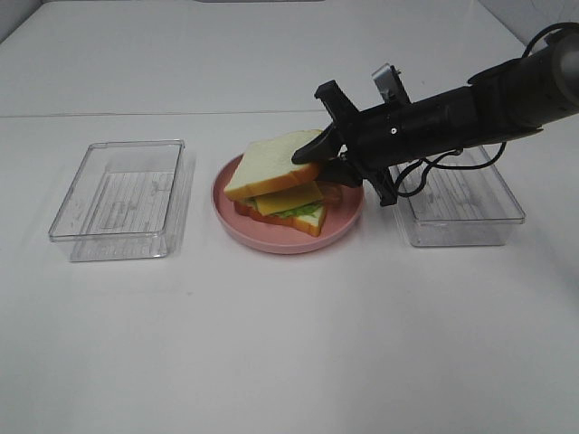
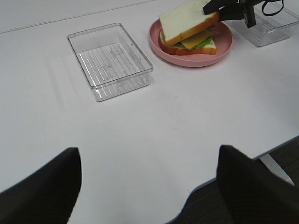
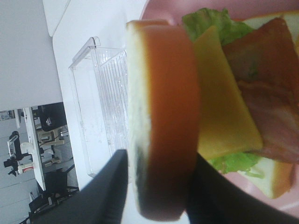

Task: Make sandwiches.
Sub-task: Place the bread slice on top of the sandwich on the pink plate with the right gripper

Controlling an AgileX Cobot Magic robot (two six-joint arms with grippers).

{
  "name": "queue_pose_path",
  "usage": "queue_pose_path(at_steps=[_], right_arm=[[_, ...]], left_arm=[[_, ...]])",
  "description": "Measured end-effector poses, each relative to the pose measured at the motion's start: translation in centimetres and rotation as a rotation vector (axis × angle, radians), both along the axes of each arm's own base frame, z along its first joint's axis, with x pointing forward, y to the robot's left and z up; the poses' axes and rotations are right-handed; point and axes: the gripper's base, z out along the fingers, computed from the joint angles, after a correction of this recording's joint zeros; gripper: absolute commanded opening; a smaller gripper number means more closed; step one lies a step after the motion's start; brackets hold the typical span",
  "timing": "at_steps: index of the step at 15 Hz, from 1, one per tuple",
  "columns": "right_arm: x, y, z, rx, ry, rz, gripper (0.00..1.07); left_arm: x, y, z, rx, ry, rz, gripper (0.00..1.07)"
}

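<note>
A white table (image 1: 289, 344) carries a pink plate (image 1: 271, 240) between two clear trays (image 1: 122, 199). The right gripper (image 1: 317, 155) has its fingers on either side of the top bread slice (image 1: 271, 163), tilted over the sandwich (image 1: 289, 208) on the plate. The left gripper (image 2: 147, 186) hangs wide apart, empty, near the table's front edge.

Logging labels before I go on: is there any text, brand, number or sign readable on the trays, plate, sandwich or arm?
None readable in any view.
Left tray: only moulded ribs, no lettering.
Right tray: the same.
Plate: plain pink.
Sandwich: no marks.
Right gripper: black, no label visible.
Background gear in the right wrist view: too small and blurred to tell.
</note>
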Motion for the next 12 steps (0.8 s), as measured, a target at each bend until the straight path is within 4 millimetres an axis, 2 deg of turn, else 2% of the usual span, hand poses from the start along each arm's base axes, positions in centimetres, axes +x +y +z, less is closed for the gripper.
queue_pose_path(at_steps=[1,3,9,12], right_arm=[[0.0,0.0,0.0,-0.003,-0.001,0.003,0.59],[0.0,0.0,0.0,-0.006,-0.002,0.007,0.68],[-0.5,-0.2,-0.3,-0.066,-0.004,0.068,0.72],[-0.9,-0.4,1.3,-0.114,-0.037,0.106,0.73]], left_arm=[[0.0,0.0,0.0,0.0,0.0,0.0,0.76],[0.0,0.0,0.0,0.0,0.0,0.0,0.76],[0.0,0.0,0.0,0.0,0.0,0.0,0.76],[0.0,0.0,0.0,0.0,0.0,0.0,0.76]])
